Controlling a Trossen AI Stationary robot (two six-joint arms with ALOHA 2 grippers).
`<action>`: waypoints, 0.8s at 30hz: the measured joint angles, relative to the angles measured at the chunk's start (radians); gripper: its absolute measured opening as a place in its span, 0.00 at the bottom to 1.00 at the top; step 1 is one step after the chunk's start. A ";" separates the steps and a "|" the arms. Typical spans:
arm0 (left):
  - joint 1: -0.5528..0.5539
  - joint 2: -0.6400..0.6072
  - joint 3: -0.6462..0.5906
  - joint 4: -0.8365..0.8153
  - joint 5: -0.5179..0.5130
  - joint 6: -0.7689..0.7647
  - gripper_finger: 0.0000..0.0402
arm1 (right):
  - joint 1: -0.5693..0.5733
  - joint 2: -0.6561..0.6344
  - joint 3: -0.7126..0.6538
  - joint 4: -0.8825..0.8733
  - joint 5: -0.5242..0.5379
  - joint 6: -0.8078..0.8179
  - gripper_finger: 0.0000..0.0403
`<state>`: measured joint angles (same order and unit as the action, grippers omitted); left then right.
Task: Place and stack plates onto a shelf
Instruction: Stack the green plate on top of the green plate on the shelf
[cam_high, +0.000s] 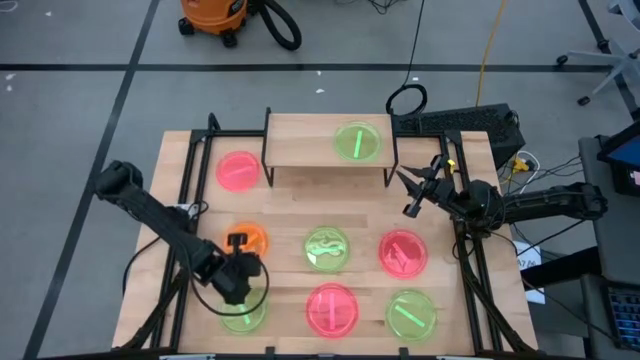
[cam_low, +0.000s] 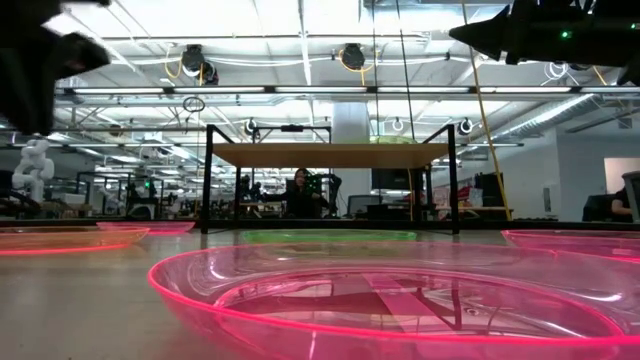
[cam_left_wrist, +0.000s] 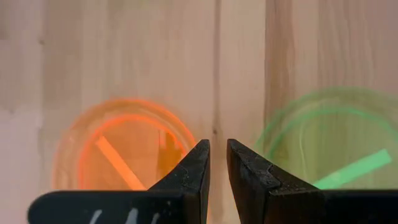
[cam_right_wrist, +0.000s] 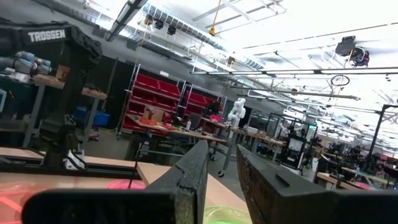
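Observation:
The shelf (cam_high: 310, 142) stands at the table's far middle, and one green plate (cam_high: 358, 141) lies on its board. Seven more plates lie flat on the tabletop: pink (cam_high: 238, 170), orange (cam_high: 250, 238), green (cam_high: 327, 248), pink (cam_high: 403, 252), green (cam_high: 244, 312), pink (cam_high: 331, 308), green (cam_high: 410, 314). My left gripper (cam_high: 240, 272) (cam_left_wrist: 218, 146) hangs slightly open above the table, pointing down between the orange plate (cam_left_wrist: 118, 155) and a green plate (cam_left_wrist: 336, 149). My right gripper (cam_high: 408, 192) (cam_right_wrist: 222, 149) is raised just right of the shelf, level, its fingers a narrow gap apart and holding nothing.
The shelf's black legs (cam_low: 207, 180) and the black frame rails (cam_high: 470, 270) along the table's left and right sides stand near the arms. The nearest pink plate (cam_low: 400, 300) fills the low view's foreground. Cables and a keyboard (cam_high: 460, 122) lie past the far right corner.

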<state>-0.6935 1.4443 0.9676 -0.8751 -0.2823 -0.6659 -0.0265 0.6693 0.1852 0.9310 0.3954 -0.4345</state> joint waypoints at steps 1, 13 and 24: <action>-0.008 0.001 -0.013 0.018 0.000 -0.010 0.16 | 0.000 0.000 0.000 0.000 0.000 0.002 0.17; -0.009 0.011 -0.111 0.122 0.013 -0.030 0.16 | 0.000 0.000 0.000 0.034 -0.002 0.003 0.17; -0.007 0.011 -0.151 0.192 0.002 0.057 0.16 | 0.000 0.000 0.000 -0.015 -0.001 0.031 0.17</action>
<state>-0.7010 1.4555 0.8169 -0.6833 -0.2798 -0.6087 -0.0262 0.6697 0.1856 0.9161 0.3946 -0.4038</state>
